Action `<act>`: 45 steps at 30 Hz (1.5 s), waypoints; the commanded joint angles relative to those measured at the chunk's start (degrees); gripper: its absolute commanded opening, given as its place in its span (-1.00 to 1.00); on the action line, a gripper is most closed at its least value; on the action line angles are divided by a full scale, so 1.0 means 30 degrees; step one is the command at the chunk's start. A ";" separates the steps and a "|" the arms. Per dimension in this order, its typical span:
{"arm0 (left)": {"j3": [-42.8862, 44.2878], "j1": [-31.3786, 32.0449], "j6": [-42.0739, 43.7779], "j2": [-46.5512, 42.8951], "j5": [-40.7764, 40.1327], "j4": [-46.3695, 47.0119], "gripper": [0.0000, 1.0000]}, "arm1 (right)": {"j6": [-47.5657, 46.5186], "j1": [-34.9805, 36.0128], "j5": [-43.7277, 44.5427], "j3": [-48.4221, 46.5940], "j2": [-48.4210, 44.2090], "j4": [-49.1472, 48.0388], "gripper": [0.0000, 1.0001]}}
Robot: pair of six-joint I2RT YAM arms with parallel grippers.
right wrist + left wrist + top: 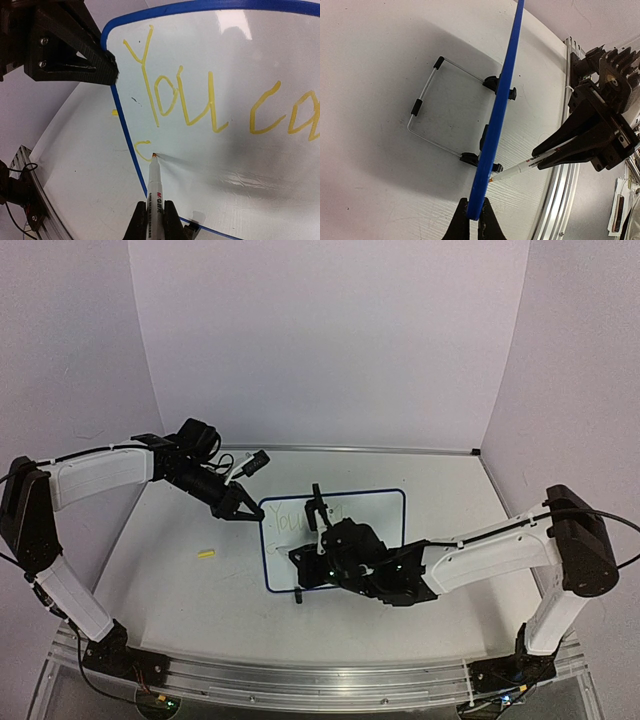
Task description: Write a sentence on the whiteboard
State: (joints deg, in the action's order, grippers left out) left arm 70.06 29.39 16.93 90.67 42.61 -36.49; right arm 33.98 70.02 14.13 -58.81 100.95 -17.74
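White walls are enclosing a pale counter (180, 590) in the top view. The left arm (100, 475) is reaching in from the left of the frame, and the right arm (490, 550) from the lower right. At the centre, the whiteboard (385, 515) is leaning on a wire stand (427, 107). The left jaws are pinching the board's blue left edge. The right jaws are clamping a marker (154, 185), its tip touching the board at the lower left. The sentence (175, 97) is showing "You" and "ca" in yellow, with a short curl under the Y. A small yellow piece (206, 553) is lying on the counter, left of the board.
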 commanded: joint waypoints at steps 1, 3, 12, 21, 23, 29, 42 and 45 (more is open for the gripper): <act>0.0110 0.0052 0.0416 -0.0113 -0.1721 -0.0548 -1.00 | -0.0329 -0.0226 0.1039 -0.0640 -0.0360 0.0062 -1.00; 0.0113 0.0049 0.0416 -0.0084 -0.1723 -0.0556 -1.00 | -0.0339 -0.0250 0.0973 -0.0735 -0.0210 0.0053 -1.00; 0.0113 0.0058 0.0399 -0.0081 -0.1645 -0.0531 -1.00 | -0.0468 -0.0237 0.0639 -0.1232 0.0317 -0.0034 -1.00; 0.0115 0.0051 0.0403 -0.0052 -0.1642 -0.0549 -1.00 | -0.0514 -0.0242 0.0158 -0.1271 0.0367 -0.0055 -1.00; 0.0114 0.0050 0.0412 -0.0032 -0.1636 -0.0547 -1.00 | -0.0597 -0.0229 -0.0072 -0.0959 -0.0063 -0.0239 -1.00; 0.0149 0.0048 0.0413 0.0055 -0.1604 -0.0540 -1.00 | -0.0720 -0.0224 -0.0403 0.0217 -0.1343 -0.1002 -1.00; 0.0144 0.0048 0.0410 0.0126 -0.1635 -0.0555 -1.00 | -0.0573 -0.0231 0.0106 -0.0482 -0.0386 -0.0316 -1.00; 0.0142 0.0055 0.0400 0.0156 -0.1638 -0.0553 -1.00 | -0.0524 -0.0234 0.0305 -0.0657 -0.0198 -0.0012 -1.00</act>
State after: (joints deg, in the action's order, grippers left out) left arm 70.06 29.39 16.93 90.70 42.70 -36.53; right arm 32.58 69.49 13.33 -58.50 99.28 -18.43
